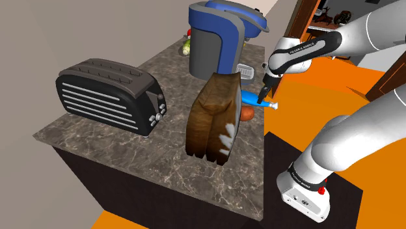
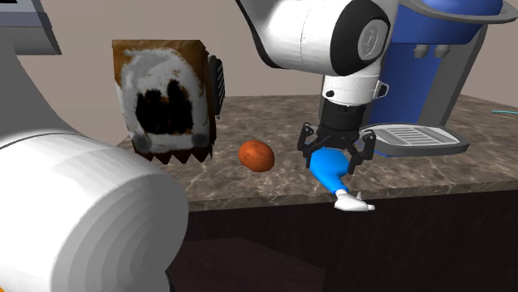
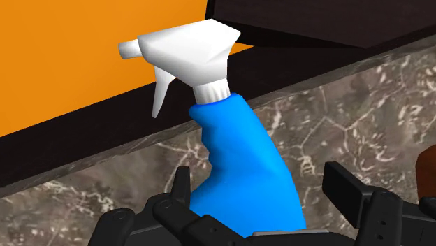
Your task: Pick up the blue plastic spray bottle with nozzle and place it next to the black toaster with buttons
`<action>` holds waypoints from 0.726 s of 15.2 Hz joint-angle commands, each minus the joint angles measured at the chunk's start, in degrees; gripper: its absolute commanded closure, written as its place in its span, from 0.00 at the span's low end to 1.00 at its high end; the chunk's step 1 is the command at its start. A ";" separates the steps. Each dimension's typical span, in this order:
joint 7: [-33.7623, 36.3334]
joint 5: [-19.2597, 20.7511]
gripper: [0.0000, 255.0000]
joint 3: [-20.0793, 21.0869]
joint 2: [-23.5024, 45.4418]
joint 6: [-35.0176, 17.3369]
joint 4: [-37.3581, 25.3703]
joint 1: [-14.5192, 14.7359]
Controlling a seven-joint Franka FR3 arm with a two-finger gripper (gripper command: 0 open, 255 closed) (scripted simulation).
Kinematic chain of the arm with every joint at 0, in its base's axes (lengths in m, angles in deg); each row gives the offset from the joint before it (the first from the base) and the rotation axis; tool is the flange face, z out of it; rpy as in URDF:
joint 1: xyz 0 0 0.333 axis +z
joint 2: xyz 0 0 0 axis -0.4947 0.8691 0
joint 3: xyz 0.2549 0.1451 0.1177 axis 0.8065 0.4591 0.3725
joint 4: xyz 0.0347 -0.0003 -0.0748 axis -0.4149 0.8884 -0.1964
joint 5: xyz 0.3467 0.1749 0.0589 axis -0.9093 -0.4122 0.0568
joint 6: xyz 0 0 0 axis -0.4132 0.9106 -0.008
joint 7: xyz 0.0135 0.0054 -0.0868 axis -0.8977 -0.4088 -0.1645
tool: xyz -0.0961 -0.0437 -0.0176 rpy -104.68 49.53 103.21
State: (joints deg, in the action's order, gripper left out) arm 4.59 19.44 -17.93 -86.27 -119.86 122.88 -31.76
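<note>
Because the spray bottle (image 3: 241,168) looks like thin moulded plastic, I judge it light, fairly stiff along the body, smooth and likely to slip or roll under a loose pinch. The white trigger head (image 3: 189,52) seems its weakest part. The broad blue body, below the neck, is the better place to take hold, with the fingers closing across its width.

It lies on its side at the edge of the counter (image 1: 130,162) nearest the arm's stand, just in front of the blue coffee machine (image 1: 218,36) and near a small brown-orange ball (image 2: 256,155). Its long axis runs roughly square to that edge: the base is inboard, and the neck and white head jut out past the edge. The nozzle tip points sideways, about along the edge.

The gripper (image 2: 334,159) straddles the blue body from above with its fingers spread wide; the far finger (image 3: 349,192) stands clear, so nothing is clasped yet.

The black toaster (image 1: 107,94) sits well apart toward the opposite end, with a brown block (image 1: 211,123) between.
</note>
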 commanded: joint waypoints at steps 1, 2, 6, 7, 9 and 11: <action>-0.48 -0.48 0.00 -0.46 1.39 -2.10 0.75 0.30; -0.70 -0.75 0.00 -0.66 2.06 -3.05 1.07 0.46; -1.10 -1.23 0.00 -0.98 3.16 -4.55 1.55 0.72; -1.10 -1.23 0.00 -0.98 3.16 -4.55 1.54 0.72; -1.10 -1.23 0.00 -0.98 3.16 -4.55 1.54 0.72; -1.10 -1.23 0.00 -0.98 3.16 -4.54 1.54 0.72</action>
State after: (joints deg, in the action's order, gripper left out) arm 3.49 18.21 -18.91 -83.11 -124.40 124.41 -31.03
